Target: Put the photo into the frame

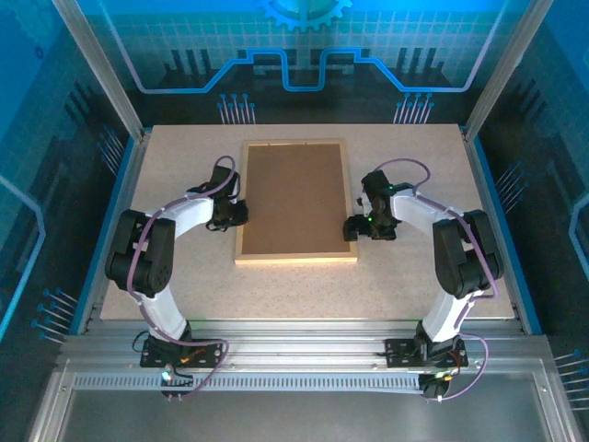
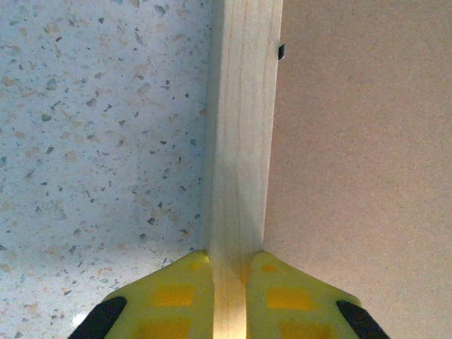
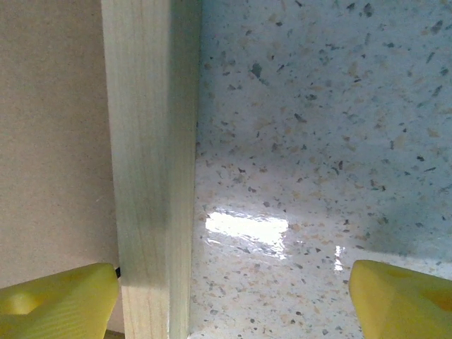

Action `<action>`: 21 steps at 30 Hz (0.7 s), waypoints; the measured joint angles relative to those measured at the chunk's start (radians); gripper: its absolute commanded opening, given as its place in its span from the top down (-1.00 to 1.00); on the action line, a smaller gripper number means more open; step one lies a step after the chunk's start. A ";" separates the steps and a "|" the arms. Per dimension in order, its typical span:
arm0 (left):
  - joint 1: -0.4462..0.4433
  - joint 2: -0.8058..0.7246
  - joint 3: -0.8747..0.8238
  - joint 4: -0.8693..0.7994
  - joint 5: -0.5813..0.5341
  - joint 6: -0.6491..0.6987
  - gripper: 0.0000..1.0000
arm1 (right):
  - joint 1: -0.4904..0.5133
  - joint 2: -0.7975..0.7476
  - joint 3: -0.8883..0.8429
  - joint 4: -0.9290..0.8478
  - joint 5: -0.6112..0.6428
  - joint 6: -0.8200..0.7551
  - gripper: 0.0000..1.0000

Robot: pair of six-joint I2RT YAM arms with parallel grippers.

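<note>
L gripper (image 2: pixel 229 275) clamped on left long rail of thin light-wood rectangular frame (image 2: pixel 244 141); R gripper (image 3: pixel 233 293) jaws apart, straddling opposite rail, left jaw much nearer.

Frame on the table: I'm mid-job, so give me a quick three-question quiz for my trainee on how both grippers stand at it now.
1. True or false: the left gripper is shut on a side rail of the frame.
2. What faces up inside the frame? A) a glass pane B) the brown backing board C) a white mat
3. Fill in: the right gripper straddles the opposite rail with its jaws ___.

Key: 1 true; 2 B; 3 open
</note>
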 measured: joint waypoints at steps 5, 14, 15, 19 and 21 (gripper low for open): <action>0.000 0.003 0.004 -0.005 0.000 0.000 0.78 | 0.011 0.008 0.000 0.008 -0.007 0.021 -0.74; 0.001 0.003 0.004 -0.005 0.003 0.000 0.78 | 0.070 0.051 0.043 -0.017 0.065 0.031 -0.77; 0.001 0.003 0.005 -0.006 0.003 0.000 0.78 | 0.075 0.057 0.053 -0.027 0.074 0.031 -0.77; 0.001 0.004 0.006 -0.008 0.003 0.000 0.78 | 0.081 0.066 0.075 -0.054 0.087 0.024 -0.79; 0.001 0.004 0.006 -0.009 0.003 0.000 0.79 | 0.080 0.065 0.080 -0.062 0.087 0.023 -0.79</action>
